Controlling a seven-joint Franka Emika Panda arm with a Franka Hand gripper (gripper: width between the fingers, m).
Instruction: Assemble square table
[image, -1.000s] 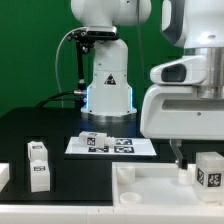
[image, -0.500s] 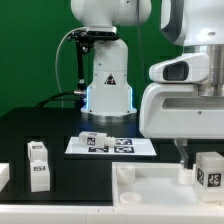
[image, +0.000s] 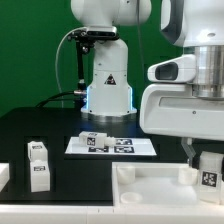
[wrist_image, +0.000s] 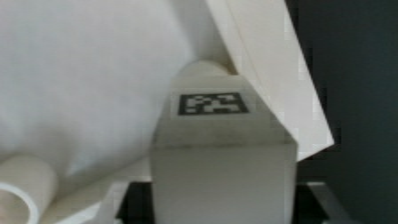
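Observation:
The white square table top (image: 150, 192) lies tray-like at the front of the exterior view. In the wrist view its raised rim (wrist_image: 267, 60) runs past a corner. A white table leg (image: 209, 172) with a black-and-white tag stands on the top near its right corner. It also shows in the wrist view (wrist_image: 217, 150). My gripper (image: 205, 160) is over this leg, with its jaws against both sides (wrist_image: 217, 205). Two more legs (image: 38, 165) stand on the black table at the exterior view's left. Another leg (image: 93, 141) lies at the marker board.
The marker board (image: 128, 147) lies flat in the middle of the black table. The robot's white base (image: 108, 80) stands behind it. A white piece (image: 3, 175) shows at the far left edge. A green wall is behind.
My gripper has closed and now sits around the leg on the table top. The leg's upper part still shows below the gripper.

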